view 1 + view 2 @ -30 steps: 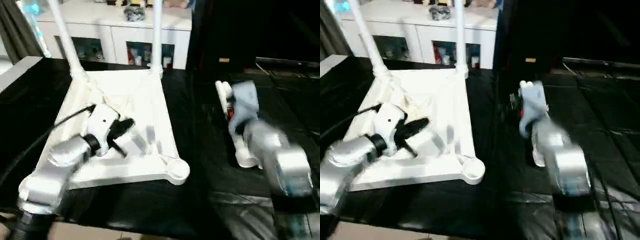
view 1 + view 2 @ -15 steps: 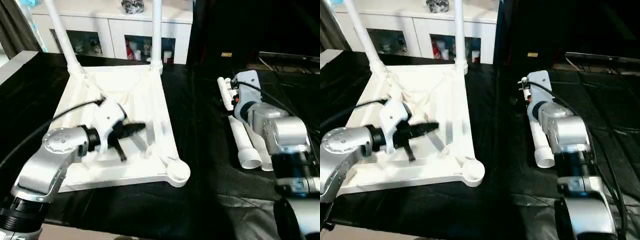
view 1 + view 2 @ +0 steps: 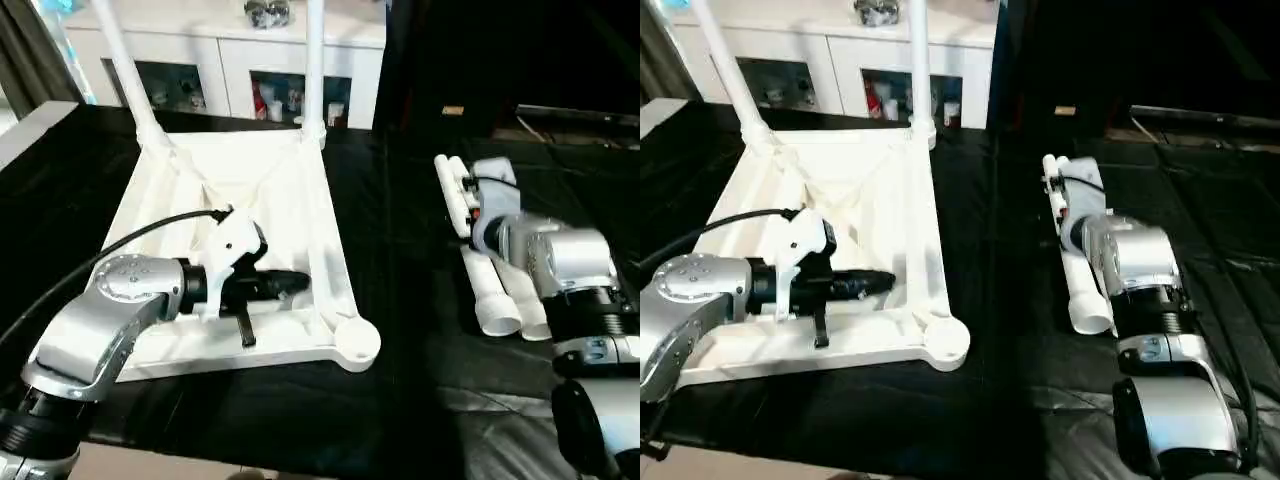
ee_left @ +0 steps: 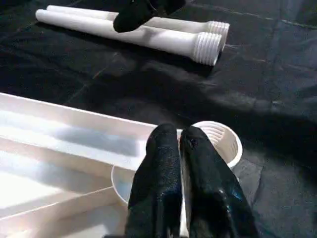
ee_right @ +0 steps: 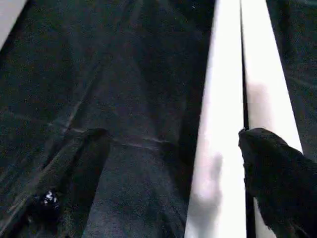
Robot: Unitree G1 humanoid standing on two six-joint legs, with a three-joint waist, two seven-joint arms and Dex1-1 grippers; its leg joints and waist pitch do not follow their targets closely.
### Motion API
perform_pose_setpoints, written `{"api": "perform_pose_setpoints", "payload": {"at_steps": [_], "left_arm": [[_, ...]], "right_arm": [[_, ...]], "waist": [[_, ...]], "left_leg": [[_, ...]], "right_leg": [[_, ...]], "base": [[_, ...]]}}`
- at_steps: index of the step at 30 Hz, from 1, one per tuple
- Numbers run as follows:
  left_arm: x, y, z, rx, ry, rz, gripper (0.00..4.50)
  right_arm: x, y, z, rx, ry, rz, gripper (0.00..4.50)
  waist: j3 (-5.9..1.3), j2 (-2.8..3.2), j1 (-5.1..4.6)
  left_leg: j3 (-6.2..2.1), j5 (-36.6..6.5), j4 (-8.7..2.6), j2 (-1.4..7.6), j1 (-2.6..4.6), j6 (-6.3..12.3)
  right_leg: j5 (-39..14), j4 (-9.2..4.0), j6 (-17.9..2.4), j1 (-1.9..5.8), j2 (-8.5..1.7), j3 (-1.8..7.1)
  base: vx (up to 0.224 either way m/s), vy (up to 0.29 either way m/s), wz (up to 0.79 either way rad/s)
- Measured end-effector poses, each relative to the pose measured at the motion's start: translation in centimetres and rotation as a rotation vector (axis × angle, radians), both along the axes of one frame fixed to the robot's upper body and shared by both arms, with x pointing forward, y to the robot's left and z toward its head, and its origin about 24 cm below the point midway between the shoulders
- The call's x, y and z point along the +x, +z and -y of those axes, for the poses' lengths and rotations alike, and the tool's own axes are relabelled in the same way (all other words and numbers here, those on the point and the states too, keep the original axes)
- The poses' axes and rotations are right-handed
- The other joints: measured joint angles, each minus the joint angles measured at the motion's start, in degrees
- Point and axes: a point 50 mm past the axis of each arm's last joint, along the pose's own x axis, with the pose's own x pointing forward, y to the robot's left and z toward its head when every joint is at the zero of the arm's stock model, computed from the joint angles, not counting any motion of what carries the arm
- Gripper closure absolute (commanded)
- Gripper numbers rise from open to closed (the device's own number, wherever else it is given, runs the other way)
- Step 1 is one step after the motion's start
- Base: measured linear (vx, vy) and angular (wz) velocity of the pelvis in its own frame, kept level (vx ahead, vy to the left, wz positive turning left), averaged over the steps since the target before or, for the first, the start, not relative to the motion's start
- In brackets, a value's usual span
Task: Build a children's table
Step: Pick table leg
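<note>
From my head, the tabletop point(image 3: 250, 200) lies upside down on the black desk point(image 3: 400, 300), ribs up, with two legs point(image 3: 313, 60) standing in its far corner sockets, their tops cut off by the frame. My left gripper point(image 3: 290, 283) lies level over the near edge, its fingers pressed together on nothing, pointing at the empty near corner socket point(image 3: 355, 343). Two loose legs point(image 3: 495, 300) lie side by side on the desk to the right, partly hidden under my right forearm, which also partly hides the right gripper.

My left wrist shows the closed fingers point(image 4: 163, 168) just above that socket's round rim point(image 4: 225, 141), and the loose legs' ribbed ends point(image 4: 208, 42) beyond.

My right wrist shows my right gripper point(image 5: 173, 168) spread wide, holding nothing, one finger point(image 5: 277, 173) over the pair of legs point(image 5: 223, 99).
</note>
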Motion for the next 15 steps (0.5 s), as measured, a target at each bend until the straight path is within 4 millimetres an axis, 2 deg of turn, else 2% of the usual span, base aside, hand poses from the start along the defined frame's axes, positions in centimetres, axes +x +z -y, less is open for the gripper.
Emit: {"api": "perform_pose_setpoints", "payload": {"at_steps": [4,7,8,11,15], "left_arm": [[-0.1,-0.1,0.0,0.011,-0.006,-0.007,3.48],[-0.2,-0.2,0.0,0.022,-0.011,-0.015,3.38],[-0.2,-0.2,0.1,0.023,-0.013,-0.018,3.09],[-0.3,-0.1,0.2,0.024,-0.019,-0.015,2.99],[-0.3,-0.1,0.3,0.026,-0.024,-0.018,2.56]], "right_arm": [[0.2,0.1,0.2,-0.022,-0.003,-0.002,0.00],[0.1,-0.3,0.2,-0.048,0.007,-0.020,0.00],[0.1,-0.6,0.2,-0.047,0.004,-0.034,0.00],[0.0,-1.2,0.3,-0.048,0.002,-0.062,0.00],[-0.1,-1.6,0.4,-0.095,-0.007,-0.086,0.00]], "waist": [[0.00,-0.01,0.04],[0.00,-0.01,0.04],[-0.01,-0.02,0.04],[-0.01,-0.03,0.05],[-0.01,-0.03,0.03]], "left_leg": [[0.02,0.01,0.00,0.01,0.01,0.02],[0.04,0.01,0.01,0.02,-0.01,0.02],[0.05,0.01,0.02,0.02,-0.01,0.03],[0.05,0.02,0.02,0.02,-0.01,0.04],[0.06,0.02,0.02,0.03,-0.01,0.04]], "right_leg": [[0.00,0.00,0.00,0.01,0.00,0.00],[0.00,-0.01,0.00,0.01,0.00,0.00],[0.00,0.00,0.00,0.01,0.00,0.00],[0.00,0.00,0.00,0.01,0.00,0.00],[0.00,0.00,0.00,0.00,0.00,0.00]], "base": [[0.000,0.000,0.00],[0.000,0.000,0.00],[0.000,0.000,0.00],[0.000,0.000,0.00],[0.000,0.000,0.00]]}}
